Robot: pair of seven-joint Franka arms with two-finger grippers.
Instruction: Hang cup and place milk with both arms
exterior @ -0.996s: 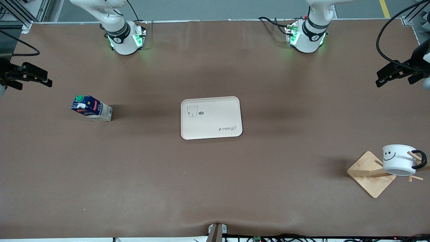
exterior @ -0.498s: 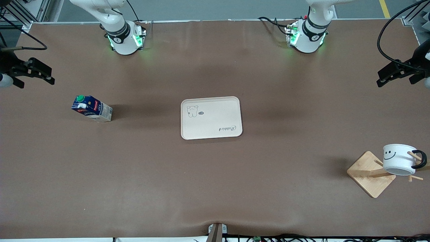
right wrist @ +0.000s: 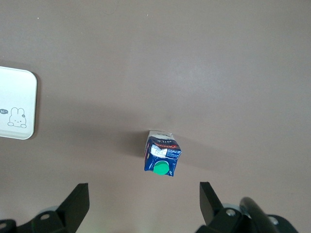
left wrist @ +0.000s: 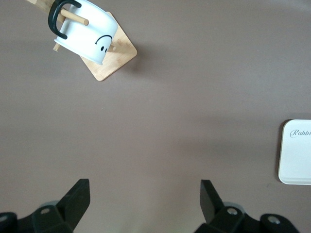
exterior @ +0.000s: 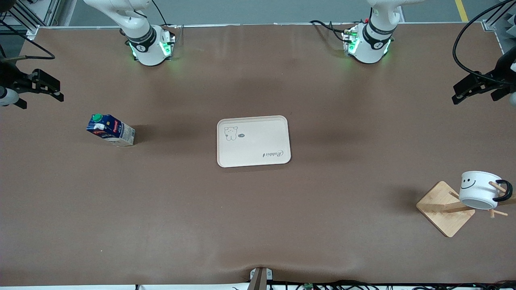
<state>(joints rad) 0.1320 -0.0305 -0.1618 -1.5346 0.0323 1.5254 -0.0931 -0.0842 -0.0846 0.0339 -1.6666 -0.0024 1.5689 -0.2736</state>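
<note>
A wide brown surface is stretching between two white jointed robot arms whose bases are glowing green along its edge farthest from the front camera. The small dark blue milk carton with a round green cap and a red-and-white label is standing upright on the surface toward the right arm's end, well apart from everything else. A cream rectangular tray with rounded corners, a small rabbit drawing and the word "Rabbit" printed on it is lying flat at the middle of the surface, carrying nothing. Toward the left arm's end, and nearer to the front camera than the tray, a pale wooden rack with a square base and slim pegs is standing, and the small white mug with a black smiley face is hanging tilted on it, one peg passing through its black loop handle. The black right tool is hovering over the right arm's end of the surface, near the carton, its fingers spread wide and holding nothing. The black left tool is hovering over the left arm's end, likewise spread wide and holding nothing.
</note>
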